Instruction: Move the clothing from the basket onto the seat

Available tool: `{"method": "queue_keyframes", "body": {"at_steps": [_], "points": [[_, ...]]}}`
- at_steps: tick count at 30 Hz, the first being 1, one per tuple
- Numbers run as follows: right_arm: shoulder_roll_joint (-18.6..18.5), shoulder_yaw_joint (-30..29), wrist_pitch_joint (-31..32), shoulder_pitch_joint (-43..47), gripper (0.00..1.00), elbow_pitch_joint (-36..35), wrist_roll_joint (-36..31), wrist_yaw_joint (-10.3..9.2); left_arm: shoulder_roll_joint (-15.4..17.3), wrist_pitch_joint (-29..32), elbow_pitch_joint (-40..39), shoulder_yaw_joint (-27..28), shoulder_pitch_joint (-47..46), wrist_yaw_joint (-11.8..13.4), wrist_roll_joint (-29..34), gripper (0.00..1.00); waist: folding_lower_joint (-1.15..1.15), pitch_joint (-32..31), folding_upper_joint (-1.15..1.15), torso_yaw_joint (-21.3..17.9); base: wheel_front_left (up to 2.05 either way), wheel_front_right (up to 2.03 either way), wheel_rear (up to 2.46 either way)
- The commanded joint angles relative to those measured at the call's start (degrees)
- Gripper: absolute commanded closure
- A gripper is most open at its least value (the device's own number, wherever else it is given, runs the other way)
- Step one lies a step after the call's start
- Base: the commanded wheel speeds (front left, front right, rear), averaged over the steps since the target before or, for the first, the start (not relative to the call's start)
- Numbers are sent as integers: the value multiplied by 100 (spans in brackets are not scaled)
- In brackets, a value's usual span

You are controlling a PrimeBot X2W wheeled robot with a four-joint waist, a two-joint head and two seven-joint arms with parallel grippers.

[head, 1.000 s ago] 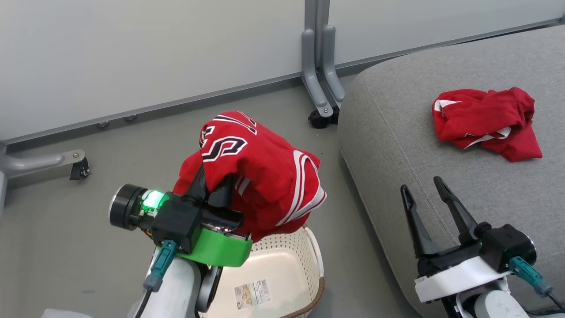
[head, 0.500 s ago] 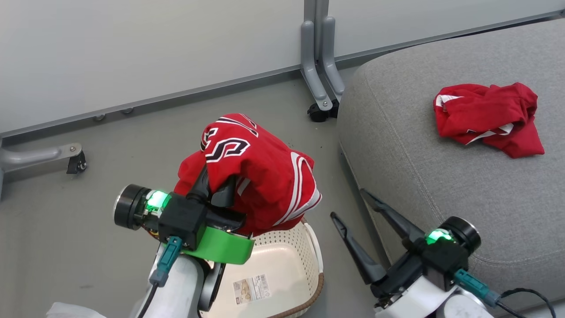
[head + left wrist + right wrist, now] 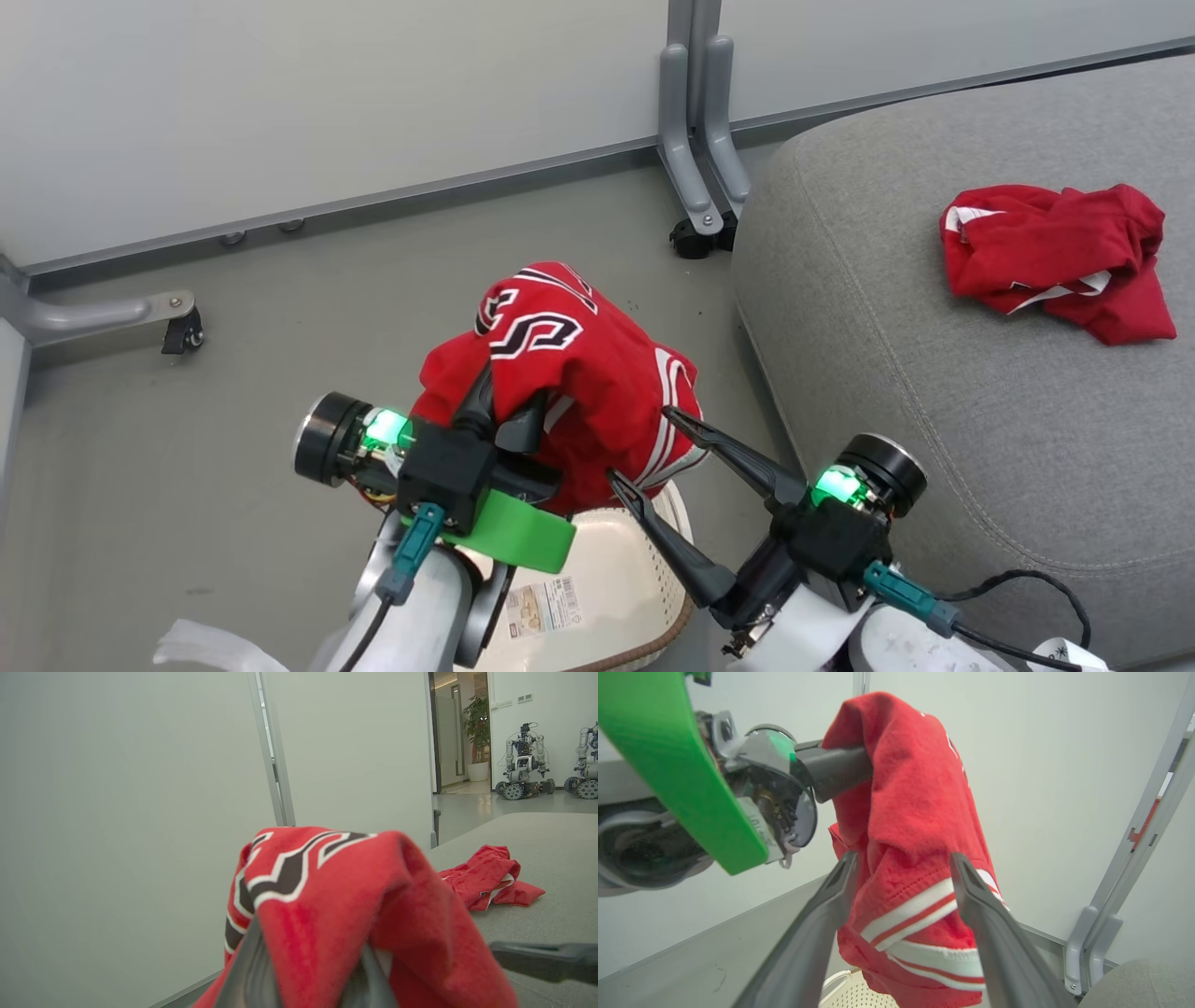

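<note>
Head view: right tool (image 3: 638,442), jaws apart, now swung from seat (image 3: 934,448) to lettered garment (image 3: 597,373), which left tool (image 3: 504,411) clamps above basket (image 3: 611,583); second garment (image 3: 1055,257) lies on seat. Two-handed transfer looks next.
</note>
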Motion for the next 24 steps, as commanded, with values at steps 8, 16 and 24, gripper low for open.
{"method": "queue_keyframes", "body": {"at_steps": [8,16,24], "points": [[277,-231,-17,-149,0,641,-299,-6,9,-3,75,-374,-164,88,-34,100,0,-7,0,78,0,0,0],[560,-447,-17,-328,0,1406,-538,-6,10,-3,94,-764,-126,55,-25,100,0,-20,0,73,0,0,0],[704,-569,-17,-497,0,1579,-731,-7,10,-3,195,-1014,-158,126,-82,100,0,-7,0,66,0,0,0]]}}
